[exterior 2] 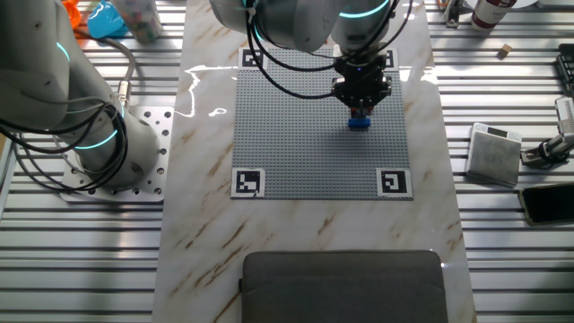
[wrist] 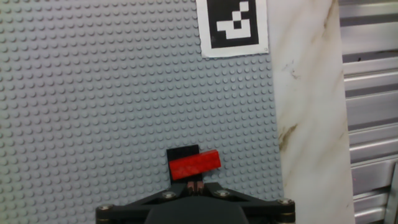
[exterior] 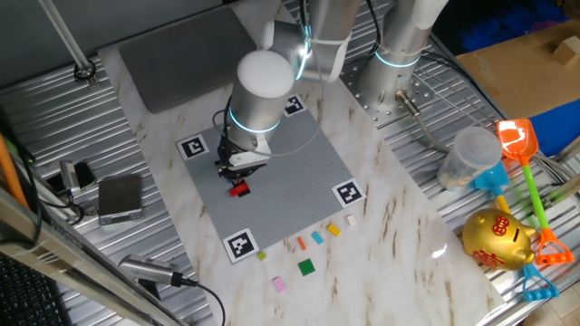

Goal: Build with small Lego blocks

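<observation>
- The end effector (wrist: 196, 186) hangs low over the grey baseplate (wrist: 93, 93), its black body filling the bottom edge of the hand view. The fingertips meet in a narrow point there, nearly together, but I cannot tell whether they are pinching anything.
- Right in front of those tips sits a red brick (wrist: 195, 165), slightly skewed, lying on top of a black brick (wrist: 182, 152) that is on the baseplate. The tips come up to the red brick's near edge; contact is not clear.
- From one fixed view the red brick (exterior: 239, 189) shows just below the end effector (exterior: 237, 167). From the other fixed view a blue brick (exterior 2: 360, 123) shows directly under the end effector (exterior 2: 360, 100), with a bit of red above it.
- The baseplate (exterior: 290, 181) carries black-and-white markers at its corners and lies on the marble bench (exterior: 390, 263).
- Loose bricks lie on the bench beside the baseplate's near edge: orange (exterior: 302, 243), light blue (exterior: 317, 238), yellow (exterior: 333, 230), white (exterior: 351, 219), green (exterior: 307, 266) and pink (exterior: 279, 283).
- Farther out lie a gold piggy bank (exterior: 495, 238), toy shovels (exterior: 521, 149) and a clear plastic jar (exterior: 468, 156).
</observation>
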### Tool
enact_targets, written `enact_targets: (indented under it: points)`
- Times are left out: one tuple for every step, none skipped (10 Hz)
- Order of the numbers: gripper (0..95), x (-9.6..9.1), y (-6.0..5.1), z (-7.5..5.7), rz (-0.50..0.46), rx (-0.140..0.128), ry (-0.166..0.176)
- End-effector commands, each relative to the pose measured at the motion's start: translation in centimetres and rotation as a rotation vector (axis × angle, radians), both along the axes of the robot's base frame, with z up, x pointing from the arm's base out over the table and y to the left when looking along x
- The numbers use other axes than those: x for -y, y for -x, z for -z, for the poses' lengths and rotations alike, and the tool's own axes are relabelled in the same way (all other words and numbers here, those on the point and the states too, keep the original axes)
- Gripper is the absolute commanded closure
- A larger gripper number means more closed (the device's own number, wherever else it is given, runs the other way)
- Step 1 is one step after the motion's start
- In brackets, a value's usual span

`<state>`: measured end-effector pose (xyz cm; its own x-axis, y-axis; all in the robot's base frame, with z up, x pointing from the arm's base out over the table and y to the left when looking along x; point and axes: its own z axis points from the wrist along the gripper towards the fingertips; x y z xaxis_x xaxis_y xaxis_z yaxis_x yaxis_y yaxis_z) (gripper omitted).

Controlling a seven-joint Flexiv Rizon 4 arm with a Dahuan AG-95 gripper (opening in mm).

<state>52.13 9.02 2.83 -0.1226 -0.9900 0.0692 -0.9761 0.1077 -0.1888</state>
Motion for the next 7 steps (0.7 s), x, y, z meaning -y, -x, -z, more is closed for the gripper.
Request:
enact_targets:
  points:
    - [95.0, -0.15, -0.02, 0.13, -0.002, -0.011, -0.005]
    - [95.0, -0.20, -0.03, 0.15, 0.000, -0.019, -0.007]
    - [95.0, -0.25, -0.03, 0.18, 0.001, -0.024, -0.008]
    - [95.0, -0.30, -0.03, 0.20, 0.002, -0.025, -0.009]
    - [95.0, -0.55, -0.03, 0.29, 0.008, -0.027, -0.008]
    - [95.0, -0.62, -0.03, 0.32, 0.010, -0.027, -0.009]
    - [95.0, -0.71, -0.03, 0.36, 0.011, -0.027, -0.008]
